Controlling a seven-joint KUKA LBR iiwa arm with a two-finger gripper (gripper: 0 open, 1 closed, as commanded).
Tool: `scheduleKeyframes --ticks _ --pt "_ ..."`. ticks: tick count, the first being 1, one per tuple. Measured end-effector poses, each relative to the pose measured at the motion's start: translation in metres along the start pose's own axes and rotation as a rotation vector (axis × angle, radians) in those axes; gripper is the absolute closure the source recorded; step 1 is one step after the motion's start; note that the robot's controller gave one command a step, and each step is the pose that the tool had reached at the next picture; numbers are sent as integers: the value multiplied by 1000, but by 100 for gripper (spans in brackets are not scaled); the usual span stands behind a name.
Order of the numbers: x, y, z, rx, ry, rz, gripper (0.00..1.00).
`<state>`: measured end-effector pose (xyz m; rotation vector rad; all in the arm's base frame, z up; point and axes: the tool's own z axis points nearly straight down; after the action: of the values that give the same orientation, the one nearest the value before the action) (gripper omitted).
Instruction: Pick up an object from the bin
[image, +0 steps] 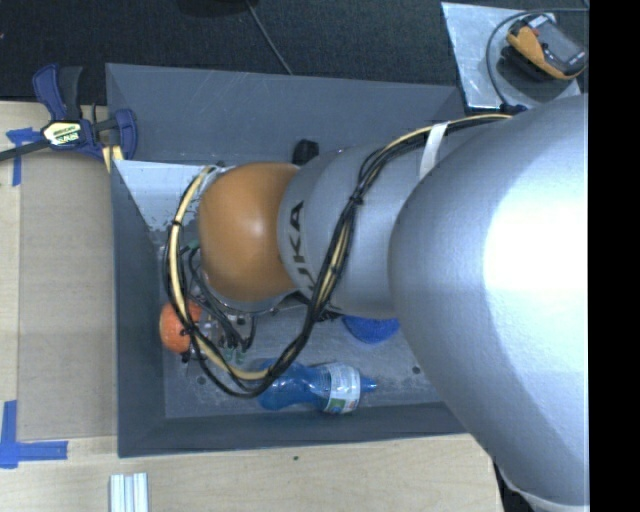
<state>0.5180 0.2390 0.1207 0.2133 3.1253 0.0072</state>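
- Camera view: the arm (480, 280) reaches in from the right. Its orange cover (245, 230) hangs low over the left half of the bin (135, 300).
- The gripper (218, 322) sits under that cover among dark parts and cables (255, 378). Whether it is wide or narrow I cannot tell, and nothing can be seen held in it.
- The nearest thing is a small orange ball-like object (172, 328), just beside the gripper on its left and close to the bin's left wall.
- A blue bottle (315, 388) lies on its side along the near wall. A blue piece (370, 328) pokes out from under the arm. A small black object (305, 152) rests by the far wall.
- To do the step well, I judge the gripper should be centred over the orange object before closing. Being round, it may roll away if caught off-centre.
- Room is tight on the left, where the sloping wall stands just beyond the orange object, so a sideways push would likely jam it there.
- The freer way is straight up, and the looped cables hanging near the bottle could snag it.
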Motion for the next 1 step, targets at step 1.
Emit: scheduleKeyframes --ticks 1 --pt "-1 0 -24 -1 -2 0 100"
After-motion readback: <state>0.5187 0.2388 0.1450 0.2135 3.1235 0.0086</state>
